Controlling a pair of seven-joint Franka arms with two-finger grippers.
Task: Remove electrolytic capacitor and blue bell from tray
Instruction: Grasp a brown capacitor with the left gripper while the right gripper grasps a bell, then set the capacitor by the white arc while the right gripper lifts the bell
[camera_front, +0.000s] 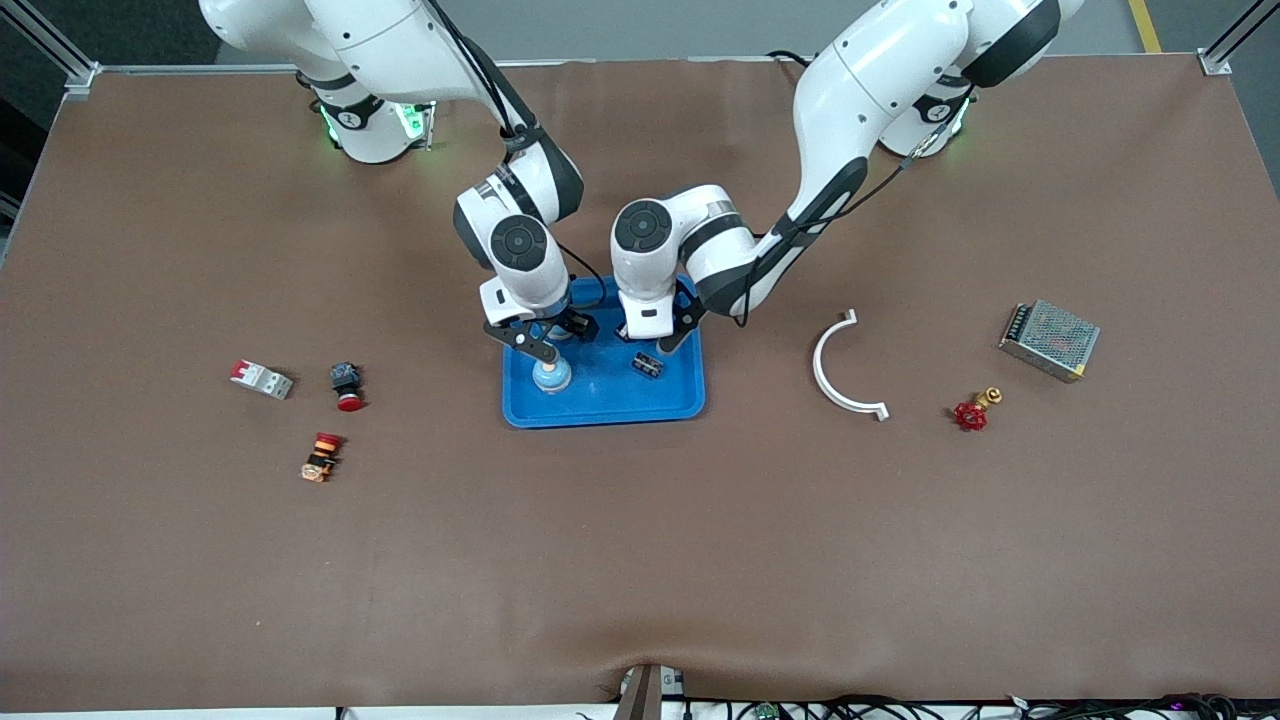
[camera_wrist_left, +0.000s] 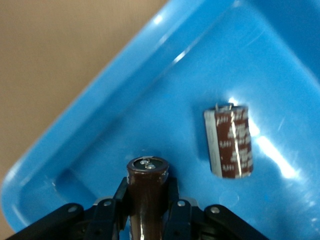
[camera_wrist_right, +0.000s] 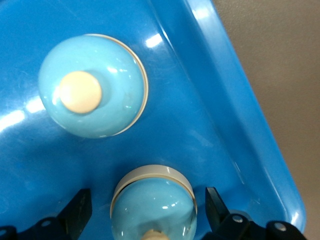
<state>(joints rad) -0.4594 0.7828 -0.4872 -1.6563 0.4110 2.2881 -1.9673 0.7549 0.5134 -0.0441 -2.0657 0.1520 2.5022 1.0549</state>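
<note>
A blue tray (camera_front: 600, 405) lies at the table's middle. My left gripper (camera_front: 660, 335) is over the tray, shut on a dark brown capacitor (camera_wrist_left: 146, 172) held flat between its fingers (camera_wrist_left: 172, 200). A second brown capacitor (camera_wrist_left: 231, 142) lies flat in the tray (camera_wrist_left: 125, 100); it also shows in the front view (camera_front: 647, 364). My right gripper (camera_front: 545, 340) is over the tray's end toward the right arm. It is open (camera_wrist_right: 147, 192), with a light-blue bell (camera_wrist_right: 154, 200) between its fingers (camera_wrist_right: 216, 205) and gaps on both sides. Another light-blue bell (camera_wrist_right: 92, 92) stands in the tray (camera_wrist_right: 220, 125); it also shows in the front view (camera_front: 551, 376).
Toward the right arm's end lie a red-and-white breaker (camera_front: 262, 379), a red push button (camera_front: 347, 385) and an orange-red button (camera_front: 322, 456). Toward the left arm's end lie a white curved bracket (camera_front: 840, 370), a red valve (camera_front: 972, 412) and a metal power supply (camera_front: 1049, 339).
</note>
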